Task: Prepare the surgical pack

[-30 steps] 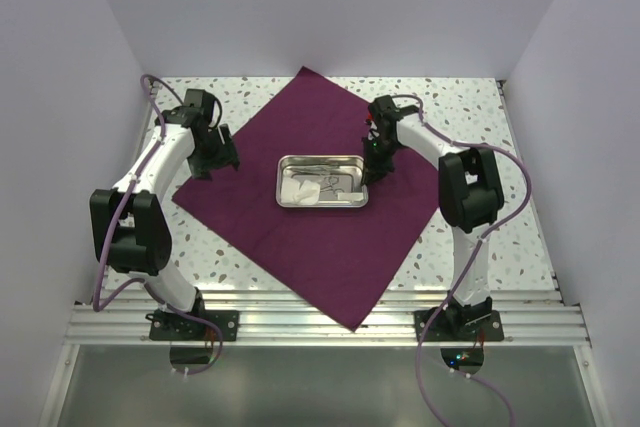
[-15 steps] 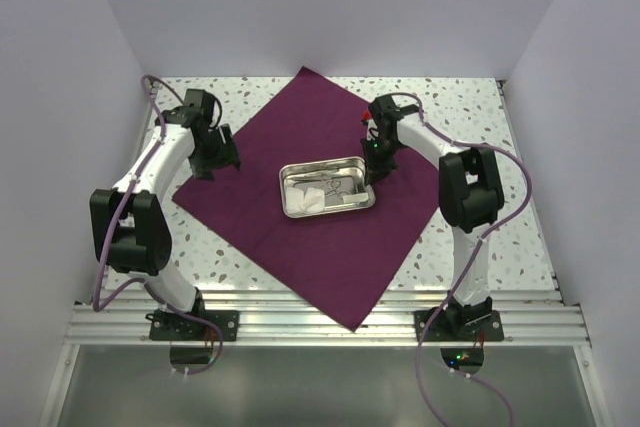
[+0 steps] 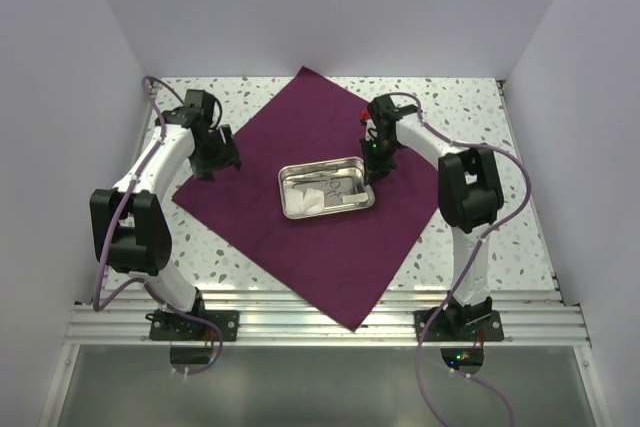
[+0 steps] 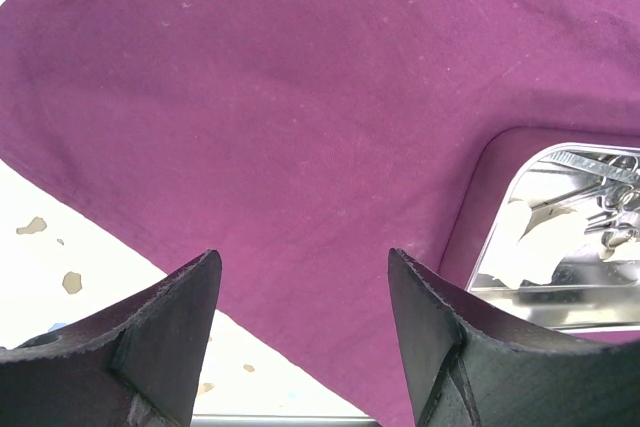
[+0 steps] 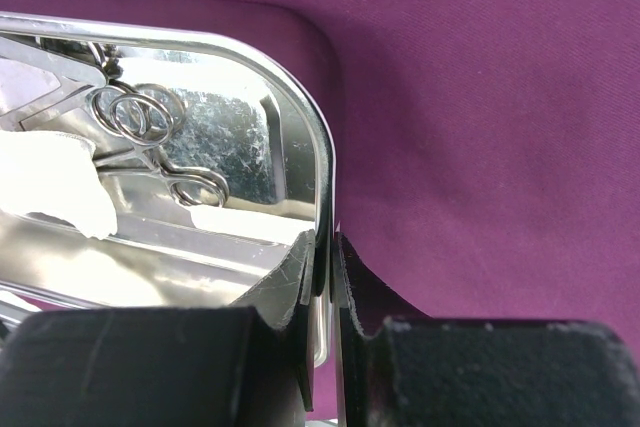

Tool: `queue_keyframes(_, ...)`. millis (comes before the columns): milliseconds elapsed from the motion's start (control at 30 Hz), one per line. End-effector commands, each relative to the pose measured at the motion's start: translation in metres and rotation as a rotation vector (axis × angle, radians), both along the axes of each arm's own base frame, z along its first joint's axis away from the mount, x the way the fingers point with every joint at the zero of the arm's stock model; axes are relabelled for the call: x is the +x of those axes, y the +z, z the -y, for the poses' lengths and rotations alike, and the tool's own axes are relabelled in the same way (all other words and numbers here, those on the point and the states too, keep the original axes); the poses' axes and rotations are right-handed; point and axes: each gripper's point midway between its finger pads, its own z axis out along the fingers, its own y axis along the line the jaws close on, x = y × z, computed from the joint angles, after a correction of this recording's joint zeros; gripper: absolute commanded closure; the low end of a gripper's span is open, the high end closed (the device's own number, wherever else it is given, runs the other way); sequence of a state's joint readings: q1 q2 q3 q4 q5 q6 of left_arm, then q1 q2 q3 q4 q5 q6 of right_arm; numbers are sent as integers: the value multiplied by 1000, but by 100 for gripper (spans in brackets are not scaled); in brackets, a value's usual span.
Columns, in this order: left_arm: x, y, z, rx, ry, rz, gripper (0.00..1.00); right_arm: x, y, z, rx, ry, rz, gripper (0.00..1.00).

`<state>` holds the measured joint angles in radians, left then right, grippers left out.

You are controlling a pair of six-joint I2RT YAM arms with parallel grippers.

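Right tool (image 5: 326,247) clamped on right rim of steel tray (image 3: 284,192); left tool (image 4: 302,262) apart, above cloth (image 3: 300,127). I see tray mid-cloth, long axis left-right, right end slightly farther back.

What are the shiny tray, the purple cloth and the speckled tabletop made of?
The tray looks like polished steel: mirror-bright, with sharp reflections. The cloth seems matte woven fabric, with soft creases. The tabletop looks like terrazzo-patterned stone or laminate, white with dark flecks; which, I cannot tell.
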<state>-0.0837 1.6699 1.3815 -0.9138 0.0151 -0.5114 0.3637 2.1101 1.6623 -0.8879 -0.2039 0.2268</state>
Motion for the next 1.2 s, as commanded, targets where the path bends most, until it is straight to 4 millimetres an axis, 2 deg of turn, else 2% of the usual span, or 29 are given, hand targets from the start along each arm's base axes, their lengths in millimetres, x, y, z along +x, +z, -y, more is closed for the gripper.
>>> queue_keyframes(0, 3, 15, 1, -10, -14, 51, 28, 2, 1, -12, 5, 36, 15, 100)
queue_keyframes(133, 4, 15, 0, -9, -14, 53, 28, 0, 3, -17, 15, 34, 8, 100)
queue_keyframes(333, 2, 14, 0, -7, -14, 52, 28, -2, 0, -11, -20, 22, 9, 100)
queue_keyframes(600, 1, 14, 0, -6, -17, 50, 28, 7, 7, -3, -62, -1, 56, 100)
queue_keyframes(1100, -2, 13, 0, -10, -26, 55, 28, 9, 6, 0, -88, -10, 53, 100)
queue_keyframes(1167, -2, 14, 1, -15, -31, 61, 28, 9, 7, 2, -94, -11, 52, 92)
